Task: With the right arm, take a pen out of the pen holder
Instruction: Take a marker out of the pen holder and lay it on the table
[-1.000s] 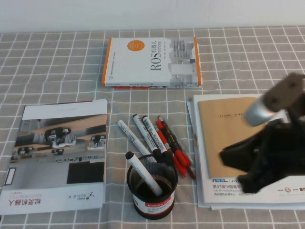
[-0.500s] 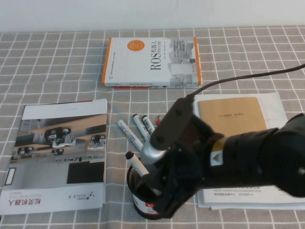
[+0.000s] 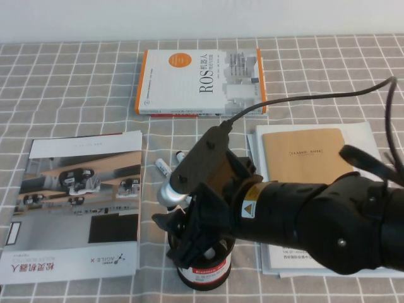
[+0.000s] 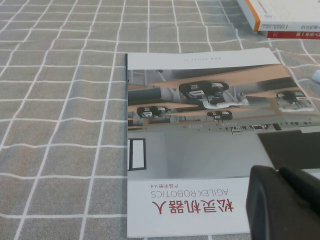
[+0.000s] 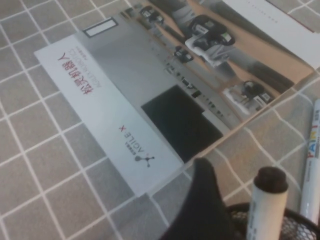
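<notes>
Pen holder (image 3: 203, 273), a black mesh cup with a red label, stands near the front edge of the worktop (image 3: 63, 82), which is covered with a grey checked cloth. The right tool (image 3: 173, 235) hangs directly above the mouth of the holder and hides most of it in the high view. Its jaws stand wide and they hold nothing. In the right wrist view one dark finger (image 5: 202, 200) is just beside a white pen (image 5: 270, 192) with a black cap, which stands inside the cup. A small gap shows between the finger and the pen, so they do not touch. The second finger does not show in that view.

A white marker (image 5: 312, 150) lies on the cloth just beside the holder.

On the robot's left side lies a brochure (image 3: 76, 208), and on the far side a book (image 3: 202, 82) with orange edges. On the right side a brown notebook (image 3: 303, 158) lies on a stack of papers (image 3: 372, 136), partly covered by the right arm.

The left tool (image 4: 280, 200) shows only in the left wrist view, as a dark block above the near corner of the brochure. Whether it is wide or narrow, I cannot tell.
</notes>
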### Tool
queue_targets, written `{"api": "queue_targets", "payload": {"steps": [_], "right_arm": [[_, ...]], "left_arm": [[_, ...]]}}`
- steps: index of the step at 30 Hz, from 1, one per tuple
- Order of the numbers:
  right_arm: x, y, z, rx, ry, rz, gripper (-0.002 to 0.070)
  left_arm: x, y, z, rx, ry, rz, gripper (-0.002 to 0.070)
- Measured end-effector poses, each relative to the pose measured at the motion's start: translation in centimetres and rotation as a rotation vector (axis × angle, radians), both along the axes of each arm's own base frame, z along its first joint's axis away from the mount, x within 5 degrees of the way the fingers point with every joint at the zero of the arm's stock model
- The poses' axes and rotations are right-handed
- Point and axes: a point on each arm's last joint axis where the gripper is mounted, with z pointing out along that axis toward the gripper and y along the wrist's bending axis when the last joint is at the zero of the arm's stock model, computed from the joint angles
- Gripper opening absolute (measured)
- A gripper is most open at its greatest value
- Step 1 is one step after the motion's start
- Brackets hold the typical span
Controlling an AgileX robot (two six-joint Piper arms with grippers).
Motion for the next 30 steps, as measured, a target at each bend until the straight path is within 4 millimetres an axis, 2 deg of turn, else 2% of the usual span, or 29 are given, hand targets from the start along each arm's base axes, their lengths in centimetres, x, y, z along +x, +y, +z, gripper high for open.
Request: {"api": "queue_targets", "payload": {"steps": [10,23,30], "right_arm": [[0.9,1.0,-2.3,-0.018,0.003,-0.020,0.0445],[1.7,1.7,-3.6,0.001,-0.014,-0.050,0.0445],[1.8,1.8,-3.8,0.011,-0.013,-0.062,0.0351]], "left_arm": [[0.0,0.0,0.0,0.000,0.000,0.000,-0.0003],[0.0,0.0,0.0,0.000,0.000,0.000,-0.0003],[0.0,0.0,0.0,0.000,0.000,0.000,-0.0003]]}}
